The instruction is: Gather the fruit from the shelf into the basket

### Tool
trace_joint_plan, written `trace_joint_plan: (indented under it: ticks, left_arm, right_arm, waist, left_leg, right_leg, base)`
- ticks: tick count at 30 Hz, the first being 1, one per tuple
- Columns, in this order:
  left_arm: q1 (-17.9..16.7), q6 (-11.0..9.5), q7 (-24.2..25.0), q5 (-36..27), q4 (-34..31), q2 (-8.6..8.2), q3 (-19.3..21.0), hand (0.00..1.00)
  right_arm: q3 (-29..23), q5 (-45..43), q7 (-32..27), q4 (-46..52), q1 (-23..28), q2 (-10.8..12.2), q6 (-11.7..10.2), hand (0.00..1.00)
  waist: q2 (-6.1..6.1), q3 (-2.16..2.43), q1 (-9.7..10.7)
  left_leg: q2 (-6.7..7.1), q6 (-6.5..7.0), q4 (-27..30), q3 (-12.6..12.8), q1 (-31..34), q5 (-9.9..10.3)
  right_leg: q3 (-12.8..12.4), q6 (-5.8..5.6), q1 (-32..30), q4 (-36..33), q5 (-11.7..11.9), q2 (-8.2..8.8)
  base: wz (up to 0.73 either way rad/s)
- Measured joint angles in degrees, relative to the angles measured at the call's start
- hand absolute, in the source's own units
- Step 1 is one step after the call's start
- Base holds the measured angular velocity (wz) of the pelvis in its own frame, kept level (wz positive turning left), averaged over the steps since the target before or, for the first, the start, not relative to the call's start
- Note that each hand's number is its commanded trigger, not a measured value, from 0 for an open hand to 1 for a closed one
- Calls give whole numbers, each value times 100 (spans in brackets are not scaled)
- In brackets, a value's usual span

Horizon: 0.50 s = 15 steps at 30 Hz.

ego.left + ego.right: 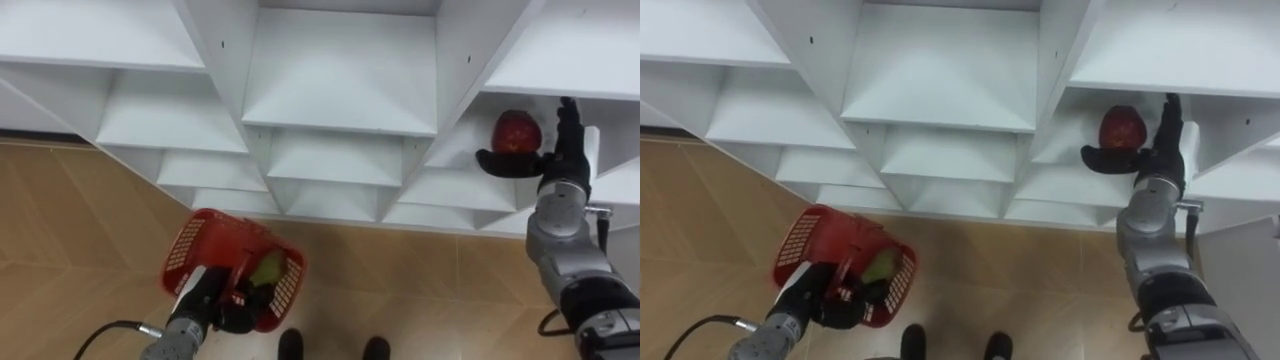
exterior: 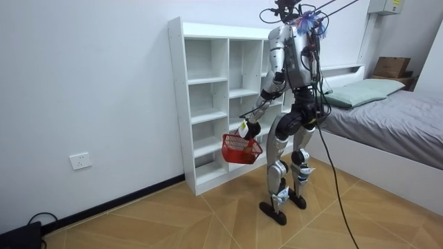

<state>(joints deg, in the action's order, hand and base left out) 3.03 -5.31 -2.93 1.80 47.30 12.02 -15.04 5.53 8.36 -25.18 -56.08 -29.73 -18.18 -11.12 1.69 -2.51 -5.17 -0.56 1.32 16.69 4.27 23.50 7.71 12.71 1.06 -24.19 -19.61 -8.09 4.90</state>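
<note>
Apple (image 1: 516, 132): upper right, on shelf (image 1: 455, 150).
Right hand (image 1: 553, 165): spread, thumb under apple, fingers upright beside it.
Left hand (image 1: 208, 295): clamped on basket (image 1: 185, 245), lower left.
Handling: probably firm, smooth, light; take it round its middle.

Grey bed (image 2: 408, 131), pillow (image 2: 360, 91), wall socket (image 2: 80, 161).

One apple (image 1: 516, 132), one basket (image 1: 185, 246), one green fruit (image 1: 266, 268)
</note>
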Motion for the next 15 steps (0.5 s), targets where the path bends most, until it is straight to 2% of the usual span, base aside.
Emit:
trace_joint_plan:
  ticks: [10, 15]
  left_arm:
    - [-11, 117, -3, 6, 4, 21, -94, 100]
    - [-7, 119, -6, 7, -4, 20, -95, 100]
  right_arm:
    - [50, -14, -57, -1, -68, -34, 31, 0]
    - [121, -367, -29, -1, -68, -43, 78, 0]
  waist:
    - [-2, 1, -5]
    - [-2, 2, -7]
  left_leg:
    - [2, 1, -4, 11, -2, -1]
    - [5, 5, -4, 10, 18, -5]
  right_leg:
    - [0, 0, -6, -14, 0, 2]
    - [-1, 0, -24, -20, 0, 0]
  base:
    - [0]
    - [0]
